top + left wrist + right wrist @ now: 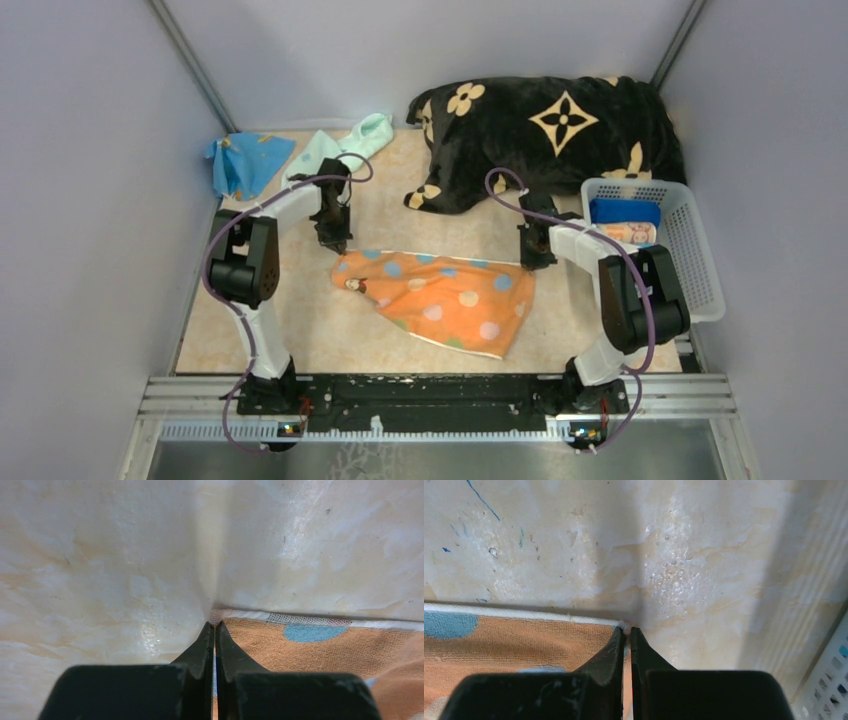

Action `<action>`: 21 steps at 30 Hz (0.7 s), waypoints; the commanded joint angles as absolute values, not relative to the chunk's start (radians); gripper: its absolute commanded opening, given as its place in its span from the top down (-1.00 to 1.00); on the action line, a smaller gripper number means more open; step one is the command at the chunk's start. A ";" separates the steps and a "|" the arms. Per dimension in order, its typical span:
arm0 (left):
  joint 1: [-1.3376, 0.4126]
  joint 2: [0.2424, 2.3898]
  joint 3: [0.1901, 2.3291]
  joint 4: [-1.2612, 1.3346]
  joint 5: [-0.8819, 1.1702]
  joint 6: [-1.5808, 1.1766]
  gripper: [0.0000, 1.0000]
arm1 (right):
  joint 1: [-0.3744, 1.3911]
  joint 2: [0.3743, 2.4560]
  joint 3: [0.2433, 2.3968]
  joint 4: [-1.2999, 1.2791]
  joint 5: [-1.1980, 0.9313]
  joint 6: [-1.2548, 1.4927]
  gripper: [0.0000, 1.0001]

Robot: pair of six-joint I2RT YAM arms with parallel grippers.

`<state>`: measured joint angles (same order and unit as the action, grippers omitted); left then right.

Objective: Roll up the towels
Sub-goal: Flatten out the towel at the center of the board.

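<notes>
My l. claw (214, 625) and r. claw (627, 630), each clenched on a far corner of the orange dotted cloth towel (440, 295), flat on the marbled tabletop (300, 330). Long axis runs claw to claw; cloth lies behind both, base-ward.

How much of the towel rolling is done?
Two bundles in the basket look like finished rolls. The left gripper and right gripper pinch far corners of the orange towel, which lies flat, unrolled. The mint towel and blue towel wait crumpled at the far left.
</notes>
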<state>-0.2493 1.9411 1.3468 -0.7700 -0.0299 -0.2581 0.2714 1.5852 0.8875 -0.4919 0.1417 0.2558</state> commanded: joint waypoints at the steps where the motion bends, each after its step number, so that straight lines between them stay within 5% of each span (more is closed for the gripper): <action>1: -0.250 1.838 1.399 -0.790 -0.149 -0.266 1.00 | 0.276 1.548 0.986 -0.482 0.222 0.250 1.00; 9: -0.250 1.506 1.491 -0.673 -0.218 -0.233 1.00 | 0.277 1.352 1.174 -0.530 0.288 0.142 1.00; 21: -0.250 0.948 1.263 -0.657 -0.175 -0.297 1.00 | 0.278 0.883 1.113 -0.631 0.109 0.081 1.00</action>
<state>-0.2607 1.0580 1.3293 -0.6041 -0.1703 -0.2646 0.2852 1.0248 1.1446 -0.5522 0.1764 0.1135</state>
